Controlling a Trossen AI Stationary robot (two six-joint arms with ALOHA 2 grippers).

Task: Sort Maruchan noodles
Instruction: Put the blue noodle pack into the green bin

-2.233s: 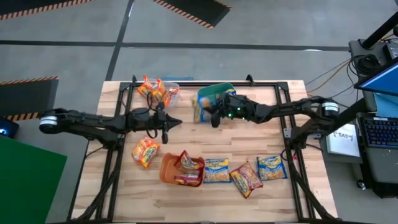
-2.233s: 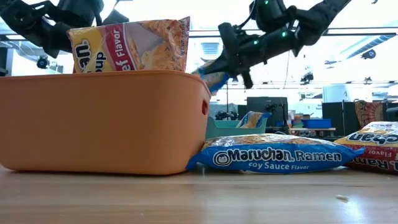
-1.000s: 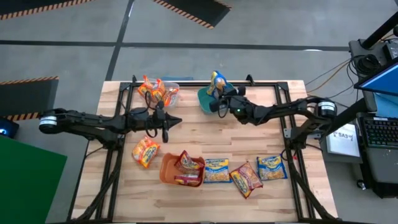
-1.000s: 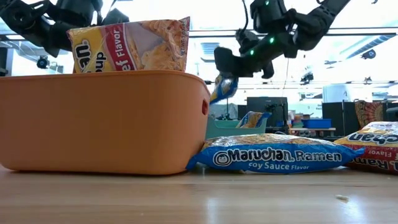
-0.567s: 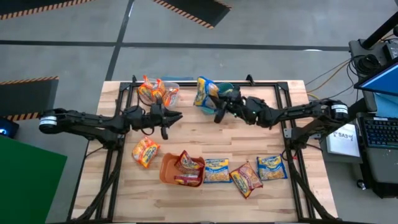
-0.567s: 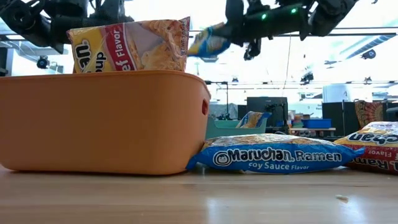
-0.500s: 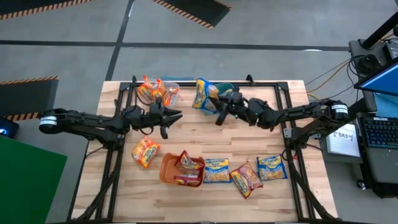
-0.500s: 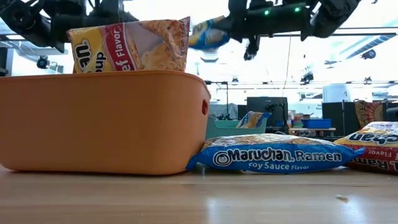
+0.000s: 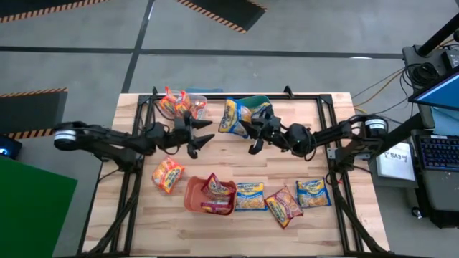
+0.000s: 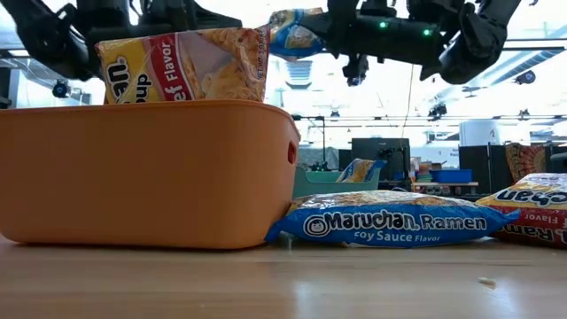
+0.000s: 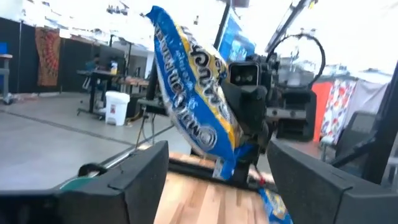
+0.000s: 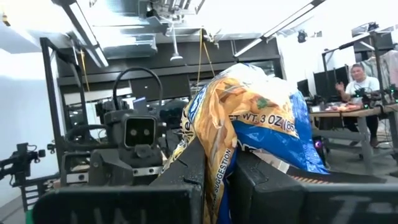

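A pale wooden-plank bench (image 9: 215,233), framed by black metal rails, is seen from above on a grey concrete floor (image 9: 301,29) marked with orange-and-black hazard strips (image 9: 222,11). The right hand (image 9: 252,132) is closed on a blue-and-yellow plastic ramen packet (image 9: 231,118), held in the air over the far middle of the bench, just in front of a teal plastic tub (image 9: 252,104). The left hand (image 9: 203,133), facing it from across a short gap, is spread wide with nothing between its fingers.

Orange packets are stood in a clear plastic tub (image 9: 195,104) at the far left of the bench. Near the front edge, an orange plastic tub (image 10: 151,173) is loaded with dark red packets (image 10: 182,64). An orange packet (image 9: 166,175) is laid just beside it on the left. On its right are a blue soy-sauce packet (image 10: 390,221), a dark red packet (image 9: 284,205) and a further blue packet (image 9: 313,193).

Beyond the bench, a green panel (image 9: 29,208) is seen at the left and a laptop (image 9: 437,129) with cabling at the right. From bench height, a bright workshop with desks and monitors is visible. A seated person (image 12: 360,79) is glimpsed at a distant desk in the right wrist view.
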